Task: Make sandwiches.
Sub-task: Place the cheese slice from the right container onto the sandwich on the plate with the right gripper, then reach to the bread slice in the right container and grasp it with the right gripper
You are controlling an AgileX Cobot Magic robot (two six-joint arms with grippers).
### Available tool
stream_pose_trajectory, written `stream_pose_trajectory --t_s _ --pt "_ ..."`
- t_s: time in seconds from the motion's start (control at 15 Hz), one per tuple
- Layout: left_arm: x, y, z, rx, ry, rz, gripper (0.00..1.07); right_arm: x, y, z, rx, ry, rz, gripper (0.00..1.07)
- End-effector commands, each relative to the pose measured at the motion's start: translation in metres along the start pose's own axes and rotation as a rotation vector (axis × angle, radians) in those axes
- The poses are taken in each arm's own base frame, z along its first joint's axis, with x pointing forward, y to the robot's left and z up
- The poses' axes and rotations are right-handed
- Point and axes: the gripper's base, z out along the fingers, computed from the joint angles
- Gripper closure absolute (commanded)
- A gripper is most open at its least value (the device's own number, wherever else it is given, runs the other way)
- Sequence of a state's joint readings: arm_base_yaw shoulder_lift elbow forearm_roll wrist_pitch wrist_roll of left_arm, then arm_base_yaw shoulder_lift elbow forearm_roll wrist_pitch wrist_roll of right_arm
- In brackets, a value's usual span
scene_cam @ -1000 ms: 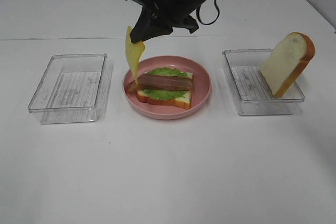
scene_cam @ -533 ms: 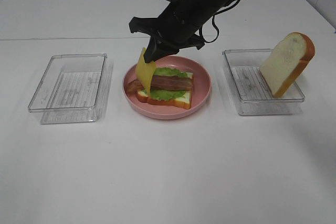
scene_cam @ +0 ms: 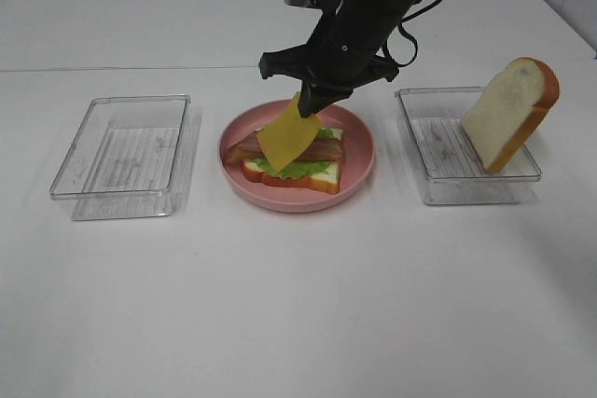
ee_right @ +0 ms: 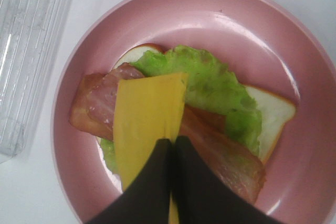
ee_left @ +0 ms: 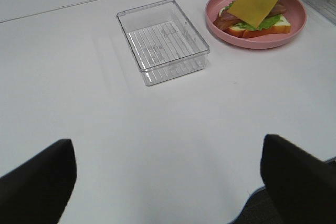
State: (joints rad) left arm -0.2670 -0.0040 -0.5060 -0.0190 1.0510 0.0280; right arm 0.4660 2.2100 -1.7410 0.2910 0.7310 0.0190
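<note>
Gripping the cheese (scene_cam: 289,140), the shut right claw (scene_cam: 313,100) (formerly further left) now overhangs the bacon (scene_cam: 322,148).

My right arm (scene_cam: 373,6) is hanging over the plate (scene_cam: 359,160), blocking any way in from above and behind. The cheese (scene_cam: 287,137) is dangling over the stack (scene_cam: 291,167), covering its top. Trays are flanking the plate: the left one (scene_cam: 126,151) low, the right one (scene_cam: 438,179) carrying a leaning bread slice (scene_cam: 508,114). The near counter (scene_cam: 298,305) is lying bare.

hidden: cheese (scene_cam: 287,140) covers bacon (scene_cam: 328,148) middle | cut off: left tool (ee_left: 168,182) fingertips
</note>
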Motion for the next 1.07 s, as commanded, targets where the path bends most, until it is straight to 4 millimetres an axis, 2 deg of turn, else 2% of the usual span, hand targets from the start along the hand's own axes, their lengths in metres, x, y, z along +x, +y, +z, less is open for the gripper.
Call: stream_pose_trajectory --t_s 0.07,0.27,0.33,0.4,0.6,0.67,0.73,0.8,0.87,1.0,1.07 --pt "0.002 0.0 -0.002 0.003 -0.031 -0.005 0.17 -0.002 -0.001 -0.002 0.011 -0.016 0.011 0.88" --pt "0.002 0.0 -0.002 0.003 -0.031 -0.005 0.17 0.0 0.0 -0.006 0.01 0.007 0.01 0.45" --pt "0.002 0.0 -0.002 0.003 -0.031 -0.005 0.17 0.0 0.0 -0.008 0.011 0.01 0.007 0.39" --pt "0.002 0.0 -0.002 0.003 -0.031 -0.005 0.17 -0.002 0.002 -0.019 0.022 0.008 -0.014 0.32" --pt "0.002 0.0 -0.002 0.003 -0.031 -0.005 0.17 -0.009 -0.001 -0.058 0.075 -0.031 -0.071 0.32" --pt "0.002 0.0 -0.002 0.003 -0.031 -0.005 0.17 -0.014 -0.012 -0.076 0.085 -0.053 -0.048 0.32" --pt "0.002 0.0 -0.002 0.003 -0.031 -0.005 0.17 -0.016 -0.018 -0.085 0.091 -0.066 -0.035 0.32" --pt "0.002 0.0 -0.002 0.003 -0.031 -0.005 0.17 -0.02 -0.032 -0.102 0.105 -0.086 -0.005 0.32" --pt "0.002 0.0 -0.002 0.003 -0.031 -0.005 0.17 -0.025 -0.064 -0.135 0.142 -0.133 0.062 0.32" --pt "0.002 0.0 -0.002 0.003 -0.031 -0.005 0.17 -0.024 -0.101 -0.16 0.208 -0.153 0.121 0.32" --pt "0.002 0.0 -0.002 0.003 -0.031 -0.005 0.17 -0.023 -0.11 -0.166 0.227 -0.153 0.135 0.32"
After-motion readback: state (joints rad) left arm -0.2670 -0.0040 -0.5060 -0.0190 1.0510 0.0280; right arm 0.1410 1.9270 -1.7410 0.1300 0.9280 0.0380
